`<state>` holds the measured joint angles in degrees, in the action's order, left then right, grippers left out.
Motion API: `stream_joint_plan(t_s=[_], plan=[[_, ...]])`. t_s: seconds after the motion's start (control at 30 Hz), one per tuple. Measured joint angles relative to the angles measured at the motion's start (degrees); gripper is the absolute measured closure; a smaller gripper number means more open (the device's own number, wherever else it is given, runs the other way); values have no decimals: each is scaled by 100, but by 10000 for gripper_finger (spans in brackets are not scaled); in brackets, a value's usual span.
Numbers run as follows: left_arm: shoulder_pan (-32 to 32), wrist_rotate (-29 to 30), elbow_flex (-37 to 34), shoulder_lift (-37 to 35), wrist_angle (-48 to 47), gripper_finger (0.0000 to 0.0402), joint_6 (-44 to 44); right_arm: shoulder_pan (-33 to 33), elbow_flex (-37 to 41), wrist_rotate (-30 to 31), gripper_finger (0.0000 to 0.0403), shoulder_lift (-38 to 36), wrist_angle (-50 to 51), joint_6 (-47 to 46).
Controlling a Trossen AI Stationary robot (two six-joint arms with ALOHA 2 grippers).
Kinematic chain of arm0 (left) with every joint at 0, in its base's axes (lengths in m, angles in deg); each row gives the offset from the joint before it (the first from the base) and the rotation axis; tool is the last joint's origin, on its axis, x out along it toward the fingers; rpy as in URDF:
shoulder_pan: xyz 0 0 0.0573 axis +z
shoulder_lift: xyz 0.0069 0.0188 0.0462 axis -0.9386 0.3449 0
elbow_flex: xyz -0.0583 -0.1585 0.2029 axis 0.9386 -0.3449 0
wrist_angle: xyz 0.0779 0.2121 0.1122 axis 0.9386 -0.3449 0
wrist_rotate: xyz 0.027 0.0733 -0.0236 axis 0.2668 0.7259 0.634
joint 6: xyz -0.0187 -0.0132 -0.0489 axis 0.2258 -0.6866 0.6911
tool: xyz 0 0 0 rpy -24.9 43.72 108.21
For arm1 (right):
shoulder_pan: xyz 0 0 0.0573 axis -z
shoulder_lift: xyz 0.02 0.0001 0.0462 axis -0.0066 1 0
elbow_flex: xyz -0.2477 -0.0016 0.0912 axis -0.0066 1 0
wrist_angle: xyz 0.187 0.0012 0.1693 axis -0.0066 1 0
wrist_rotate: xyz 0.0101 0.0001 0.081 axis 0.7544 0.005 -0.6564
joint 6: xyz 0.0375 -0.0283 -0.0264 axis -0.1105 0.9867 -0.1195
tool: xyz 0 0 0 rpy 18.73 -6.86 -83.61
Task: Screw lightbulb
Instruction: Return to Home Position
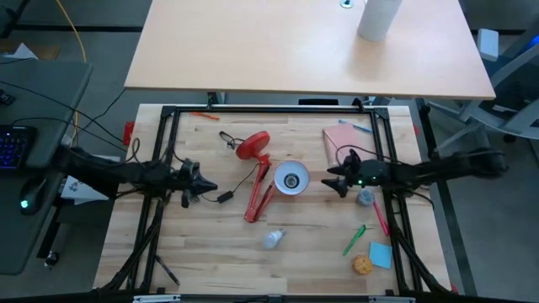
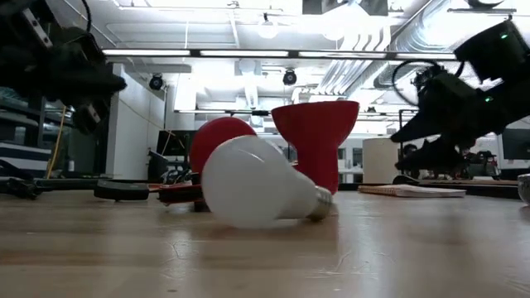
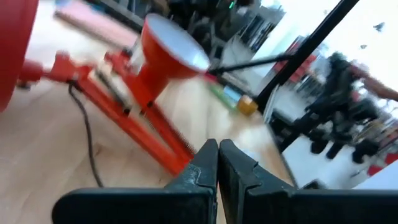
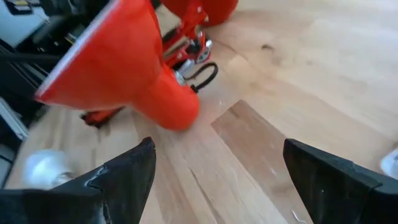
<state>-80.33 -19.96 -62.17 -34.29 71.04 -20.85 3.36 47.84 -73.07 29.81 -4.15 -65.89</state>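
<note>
Shows a pale plank bench boxed in by a black frame, with a second, lighter table beyond the far edge bearing a white cylinder. Opens, past the bench, onto a bright room with white ceiling pipes and strip lights. Carries a red lamp lying flat at mid-bench, round base to the far side, white-lined shade to the right. Carries also a pink notebook far right, and a green pen, a blue pad and an orange ball near right. Has the lightbulb lying on its side on bare wood toward the near edge, nearer than the lamp and apart from it, clear of both grippers: small, white, pear-shaped, smooth and matt, narrow greyish screw base turned to the right. Places the left gripper left of the lamp, raised off the bench, fingers pressed together on nothing. Places the right gripper just right of the shade, also raised, fingers spread wide and empty.
</note>
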Motion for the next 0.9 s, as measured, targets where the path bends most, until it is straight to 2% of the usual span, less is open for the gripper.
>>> stream_joint_plan(t_s=[0.23,0.37,0.63,0.9], plan=[[5,36,4,-1528,-381,402,0,4,23,25,61,-2227,1553,0],[5,5,4,-1544,-215,402,0,4,23,29,61,-3166,1899,0],[33,-14,-1,-1574,-487,402,0,4,23,47,61,-4863,2034,0],[35,-19,-1,-1577,-638,401,0,-21,25,49,61,-5004,1728,0]])
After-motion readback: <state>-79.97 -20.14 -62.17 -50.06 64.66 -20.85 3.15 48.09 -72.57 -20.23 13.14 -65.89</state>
